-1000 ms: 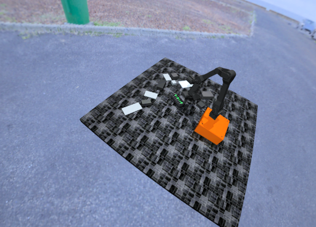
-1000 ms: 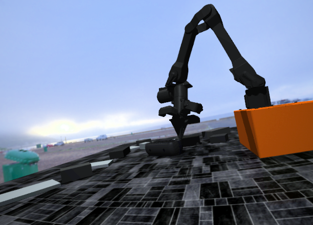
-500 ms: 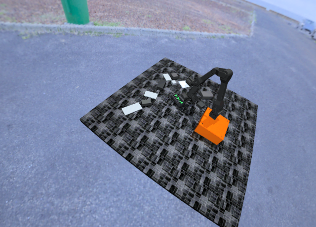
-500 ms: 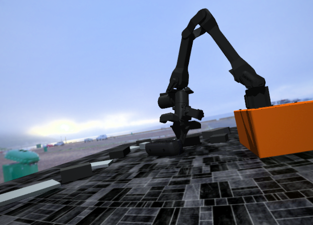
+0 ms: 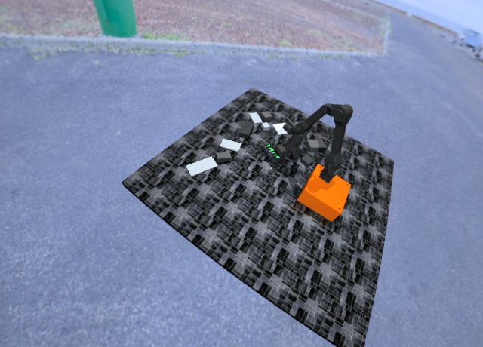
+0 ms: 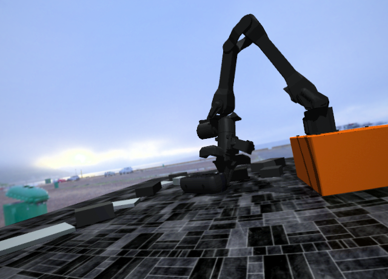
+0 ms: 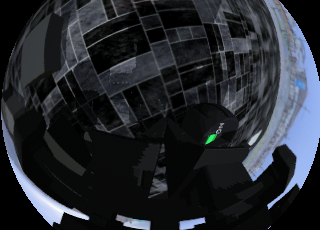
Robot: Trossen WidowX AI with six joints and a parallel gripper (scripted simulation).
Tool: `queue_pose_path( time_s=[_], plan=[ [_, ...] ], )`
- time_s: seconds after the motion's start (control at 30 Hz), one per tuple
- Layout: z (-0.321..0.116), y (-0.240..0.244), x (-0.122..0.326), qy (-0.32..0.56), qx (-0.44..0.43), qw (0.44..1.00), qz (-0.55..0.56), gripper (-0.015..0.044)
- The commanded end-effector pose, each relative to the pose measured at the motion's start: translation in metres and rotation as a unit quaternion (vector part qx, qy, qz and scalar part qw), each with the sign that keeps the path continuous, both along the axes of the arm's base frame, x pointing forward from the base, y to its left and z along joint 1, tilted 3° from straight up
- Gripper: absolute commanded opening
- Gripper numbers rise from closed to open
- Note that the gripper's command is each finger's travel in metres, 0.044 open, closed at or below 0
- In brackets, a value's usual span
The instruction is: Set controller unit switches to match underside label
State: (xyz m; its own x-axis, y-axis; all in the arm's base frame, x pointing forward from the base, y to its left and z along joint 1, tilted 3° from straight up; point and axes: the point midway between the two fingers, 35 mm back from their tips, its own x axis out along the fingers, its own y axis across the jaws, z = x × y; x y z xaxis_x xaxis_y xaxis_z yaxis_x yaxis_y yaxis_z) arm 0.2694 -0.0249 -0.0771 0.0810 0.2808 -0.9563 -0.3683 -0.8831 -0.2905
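Note:
The dark grey controller unit (image 5: 270,155) (image 6: 200,184) (image 7: 202,121) lies with its switches up on the patterned bench top. A row of green switch ends shows along it in the top view; the wrist view shows only one green patch beside "ON" lettering. The exact rocker positions are too small to tell. The underside label is hidden. My gripper (image 6: 228,179) (image 7: 164,121) is shut and empty. It points down, its tips low at the end of the unit nearer the orange base; whether they touch it cannot be told.
The orange arm base (image 5: 327,197) (image 6: 350,163) stands to the right of the gripper. White plates (image 5: 201,166) (image 6: 37,236) and dark blocks (image 5: 223,157) (image 6: 94,214) lie beyond the unit. More dark blocks (image 5: 315,145) (image 6: 271,171) lie between unit and base, to the side.

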Motion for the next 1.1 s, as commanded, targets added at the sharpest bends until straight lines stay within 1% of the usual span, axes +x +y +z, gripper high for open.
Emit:
queue_pose_path(
  time_s=[0.0, 1.07],
  plan=[
    [-0.002, 0.001, 0.0, 0.001, -0.002, 1.0, 0.001, 0.0],
    [-0.002, 0.016, 0.006, 0.001, -0.001, 1.0, 0.001, 0.0]
  ],
)
